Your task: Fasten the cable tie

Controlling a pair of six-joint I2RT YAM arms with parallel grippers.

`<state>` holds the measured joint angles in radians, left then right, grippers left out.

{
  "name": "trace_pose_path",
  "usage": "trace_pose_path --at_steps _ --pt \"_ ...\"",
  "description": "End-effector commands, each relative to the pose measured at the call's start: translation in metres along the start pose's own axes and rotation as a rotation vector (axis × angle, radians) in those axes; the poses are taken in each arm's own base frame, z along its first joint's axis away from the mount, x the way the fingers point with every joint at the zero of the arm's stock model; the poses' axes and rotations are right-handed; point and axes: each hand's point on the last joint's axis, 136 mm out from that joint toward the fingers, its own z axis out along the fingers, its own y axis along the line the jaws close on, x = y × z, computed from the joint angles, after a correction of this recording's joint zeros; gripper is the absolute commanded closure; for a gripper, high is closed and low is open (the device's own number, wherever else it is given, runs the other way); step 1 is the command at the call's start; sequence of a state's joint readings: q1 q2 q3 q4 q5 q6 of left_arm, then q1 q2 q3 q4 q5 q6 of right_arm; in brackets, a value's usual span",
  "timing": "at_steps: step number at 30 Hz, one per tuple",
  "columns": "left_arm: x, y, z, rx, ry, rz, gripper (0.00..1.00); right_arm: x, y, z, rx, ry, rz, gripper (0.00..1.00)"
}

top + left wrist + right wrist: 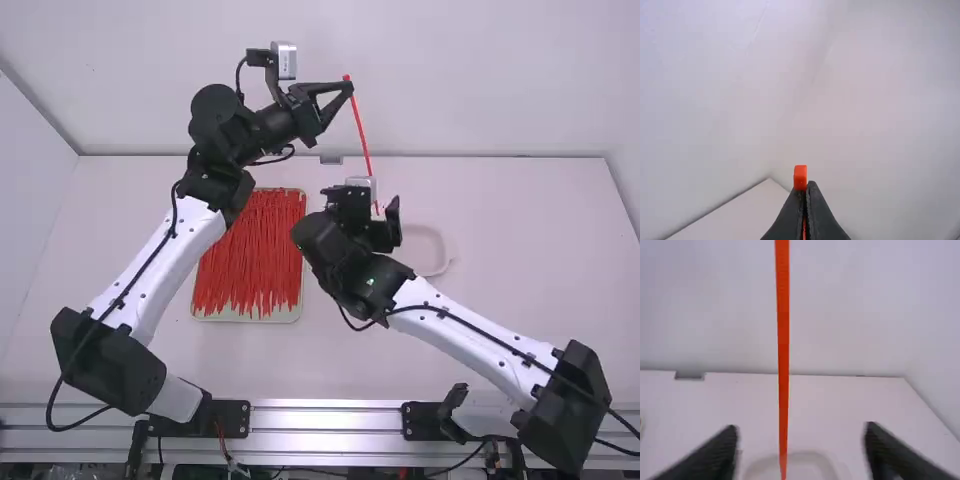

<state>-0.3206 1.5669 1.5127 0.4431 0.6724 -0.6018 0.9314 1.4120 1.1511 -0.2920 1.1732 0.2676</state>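
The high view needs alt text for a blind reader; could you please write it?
The raised left gripper pinches one end of a red cable tie that hangs down between the open fingers of the right gripper. A tray of more red ties sits on the white table.

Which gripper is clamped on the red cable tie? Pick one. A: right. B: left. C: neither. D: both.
B: the left gripper is shut on the cable tie, while the right gripper stands open with the tie passing between its fingers, touching neither.
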Motion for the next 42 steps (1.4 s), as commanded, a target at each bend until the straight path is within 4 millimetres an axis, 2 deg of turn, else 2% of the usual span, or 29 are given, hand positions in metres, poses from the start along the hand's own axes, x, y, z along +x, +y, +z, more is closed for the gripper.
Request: trace_pose_path --at_steps 1,6,9,13,18,22,29,32,37,42 --pt "-0.013 0.004 -0.006 -0.001 -0.018 0.046 0.98 -0.020 0.005 -0.012 -0.126 -0.013 0.050 0.02" --pt "-0.021 0.017 -0.019 -0.012 -0.013 0.059 0.98 -0.041 0.006 -0.028 -0.272 -0.056 0.046 0.02" --pt "-0.024 0.023 -0.027 -0.004 0.001 0.059 0.98 -0.060 0.003 -0.045 -0.389 -0.112 0.059 0.01" --pt "-0.024 0.026 -0.037 0.021 0.030 0.054 0.98 -0.083 -0.009 -0.061 -0.524 -0.178 0.102 0.02" --pt "-0.022 0.024 -0.045 0.062 0.068 0.064 0.98 -0.096 -0.025 -0.070 -0.675 -0.221 0.147 0.01" --pt "-0.017 0.018 -0.047 0.101 0.095 0.096 0.98 -0.099 -0.033 -0.070 -0.749 -0.241 0.137 0.01" --pt "-0.014 -0.020 -0.054 0.280 0.182 0.174 0.98 -0.102 -0.038 -0.067 -0.967 -0.255 0.159 0.02" --pt "-0.016 -0.027 -0.055 0.304 0.196 0.186 0.98 -0.100 -0.038 -0.064 -1.060 -0.259 0.150 0.02" --pt "-0.007 -0.032 -0.059 0.354 0.243 0.209 0.98 -0.102 -0.043 -0.054 -1.196 -0.254 0.207 0.01" --pt "0.004 -0.028 -0.061 0.351 0.277 0.180 0.98 -0.103 -0.051 -0.043 -1.340 -0.254 0.259 0.02"
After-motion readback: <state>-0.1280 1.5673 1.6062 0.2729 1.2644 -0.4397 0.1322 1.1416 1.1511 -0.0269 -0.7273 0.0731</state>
